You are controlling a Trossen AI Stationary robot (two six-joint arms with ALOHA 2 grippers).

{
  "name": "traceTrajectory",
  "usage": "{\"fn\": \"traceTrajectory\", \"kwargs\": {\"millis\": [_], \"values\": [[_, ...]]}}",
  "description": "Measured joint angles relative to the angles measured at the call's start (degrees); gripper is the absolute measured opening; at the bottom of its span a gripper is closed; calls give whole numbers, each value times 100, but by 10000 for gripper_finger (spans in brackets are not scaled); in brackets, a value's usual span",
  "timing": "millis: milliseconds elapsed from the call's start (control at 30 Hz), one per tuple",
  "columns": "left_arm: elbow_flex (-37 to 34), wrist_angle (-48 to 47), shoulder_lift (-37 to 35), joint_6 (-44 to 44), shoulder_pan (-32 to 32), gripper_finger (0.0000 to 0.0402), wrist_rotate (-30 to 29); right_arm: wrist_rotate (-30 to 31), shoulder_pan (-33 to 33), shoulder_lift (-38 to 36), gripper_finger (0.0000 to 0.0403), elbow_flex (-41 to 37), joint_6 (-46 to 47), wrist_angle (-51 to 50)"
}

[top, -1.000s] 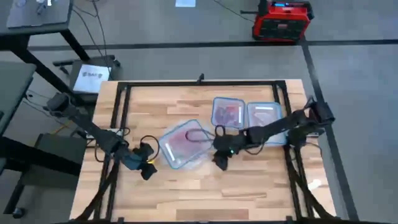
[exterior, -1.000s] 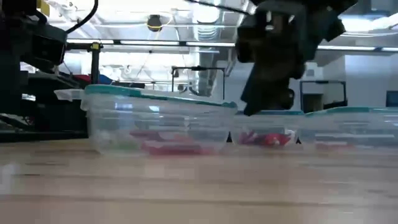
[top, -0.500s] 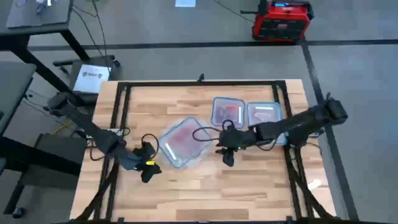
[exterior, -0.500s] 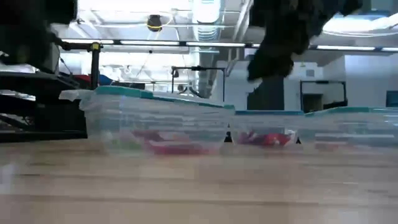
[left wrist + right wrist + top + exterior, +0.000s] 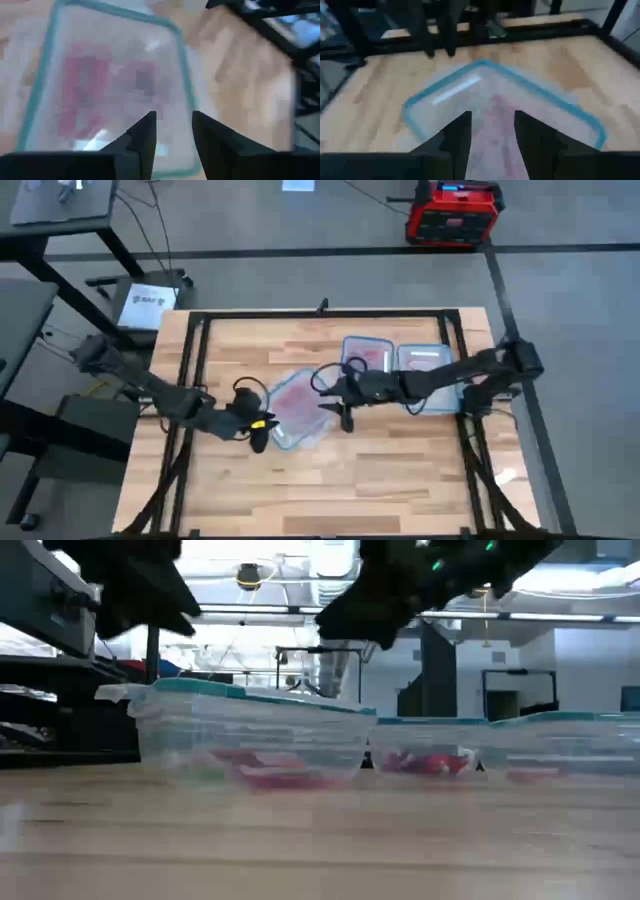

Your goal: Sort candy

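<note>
The wooden table point(image 5: 400, 470) carries three clear plastic tubs with bluish rims. The largest tub point(image 5: 295, 408) sits skewed near the table's middle; two smaller tubs stand side by side beyond it, the middle tub point(image 5: 367, 360) touching or just beside the right tub point(image 5: 425, 365). A black frame point(image 5: 200, 330) borders the tabletop. Off the table, a red and black case point(image 5: 452, 212) rests on the floor.

The left gripper point(image 5: 258, 430) hangs at the large tub's left edge. The right gripper point(image 5: 345, 412) hangs at its right edge, with the right arm crossing over the two smaller tubs and hiding part of them from above.

The high view shows only reddish smears inside the tubs. The low view looks through the tub walls and shows the candy point(image 5: 275, 775) as small red and pink wrapped pieces lying on the floor of the large tub, with more red pieces point(image 5: 425, 762) in the middle tub. Single pieces cannot be counted.

In the left wrist view, the left gripper point(image 5: 174, 131) has its fingers parted with a narrow gap, empty, above the tub's rim, with red candy blurred below. In the right wrist view, the right gripper point(image 5: 492, 131) is likewise parted and empty over the same tub.
</note>
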Motion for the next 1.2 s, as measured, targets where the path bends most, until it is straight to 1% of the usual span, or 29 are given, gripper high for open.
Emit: {"fn": "traceTrajectory", "kwargs": {"millis": [100,233,333,500,667,767,867,933,1033,1100,1200], "values": [[0,-13,409,19,115,108,12,-27,-106,524,136,0,-17,503],[0,21,915,-25,149,108,82,-40,-208,1075,137,-2,-31,734],[2,19,1196,-112,145,108,113,-28,-212,1250,137,2,-31,715],[24,-80,1476,-132,143,108,315,63,36,1222,137,16,195,340],[20,-194,1411,125,136,108,443,232,530,1171,137,20,558,127],[9,-174,1356,264,142,108,462,391,796,1174,137,19,585,118],[17,-94,1275,411,145,108,482,442,962,1049,137,41,464,57],[149,-93,1189,559,145,108,548,355,1033,885,137,128,291,-102],[455,-291,963,765,128,108,766,340,1078,522,137,336,-185,15],[748,-676,771,782,60,108,882,358,1030,395,137,479,-519,199],[1107,-1868,540,652,-134,108,867,381,887,486,137,549,-734,376]]}}
